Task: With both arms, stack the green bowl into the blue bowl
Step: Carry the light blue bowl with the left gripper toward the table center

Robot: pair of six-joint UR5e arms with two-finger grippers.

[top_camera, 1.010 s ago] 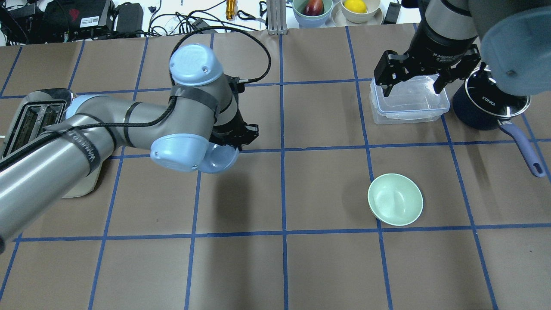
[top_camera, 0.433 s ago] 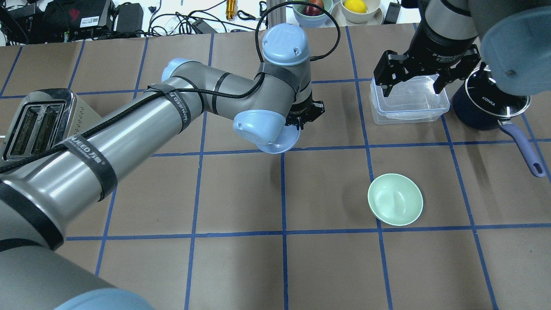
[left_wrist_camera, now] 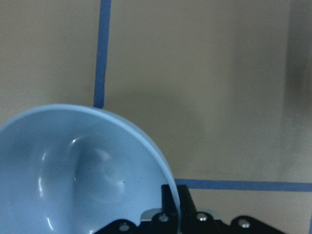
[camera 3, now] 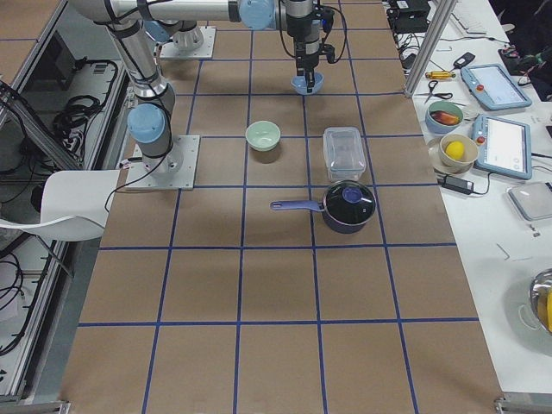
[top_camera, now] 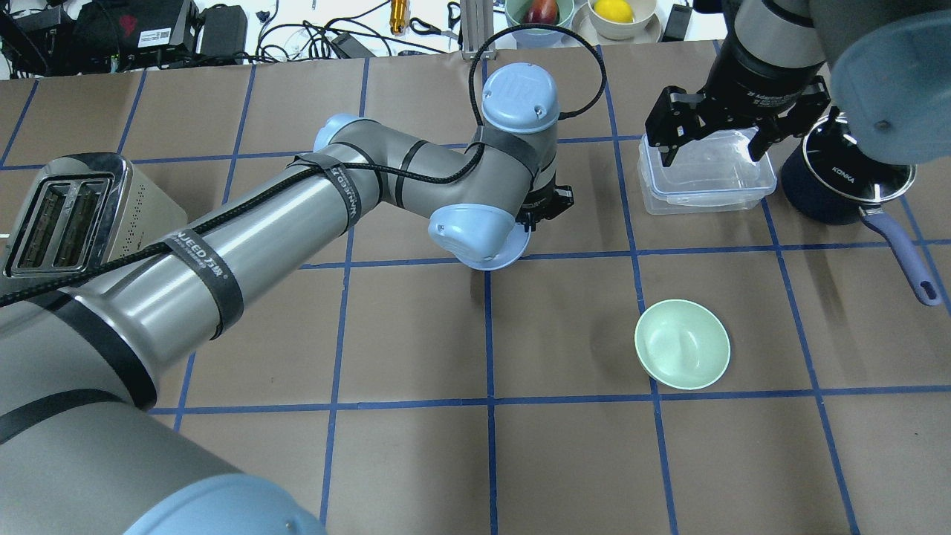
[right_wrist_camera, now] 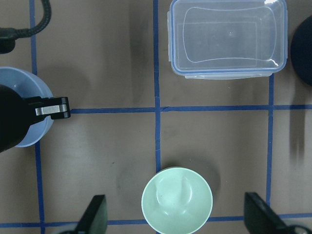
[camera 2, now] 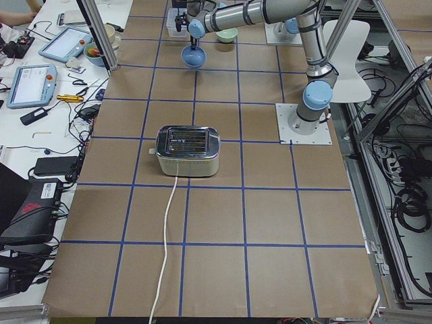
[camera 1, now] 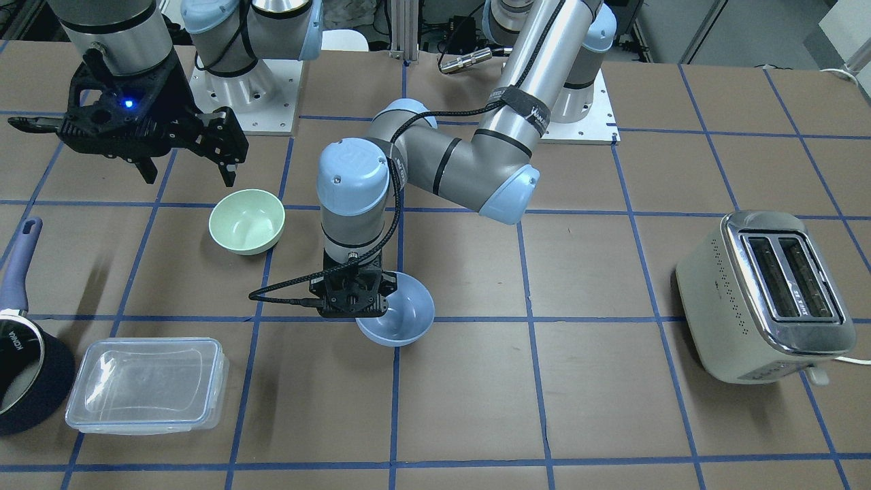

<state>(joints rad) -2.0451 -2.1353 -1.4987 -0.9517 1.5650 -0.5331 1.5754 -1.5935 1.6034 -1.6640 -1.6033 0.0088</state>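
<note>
1. Green bowl [top_camera: 682,344] sits upright and alone on the tabletop [top_camera: 416,461], well apart from the blue bowl [camera 1: 408,313]. Its open mouth faces up, which suits a rim pick.
2. My left gripper [left_wrist_camera: 171,205] is closed on the blue bowl's rim, one finger inside the wall and one outside. The bowl hangs level beneath it, mouth up. Its shadow on the tabletop suggests it is lifted clear, near the middle of the tabletop.
3. I judge this rim pinch keeps the hollow free to receive the other bowl.
4. My right gripper [camera 1: 187,178] is spread wide and holds nothing. It hangs high, and its wrist camera frames the green bowl between the two fingers, but it is off to one side of the bowl, not straight above it.
5. Both bowls are empty.
6. A clear box [top_camera: 706,174] with its lid on looks empty; beside it stands a lidded dark pot [top_camera: 847,182], contents hidden.
7. Two bowls at the far edge hold a reddish fruit [top_camera: 542,11] and a lemon [top_camera: 614,10].
</note>
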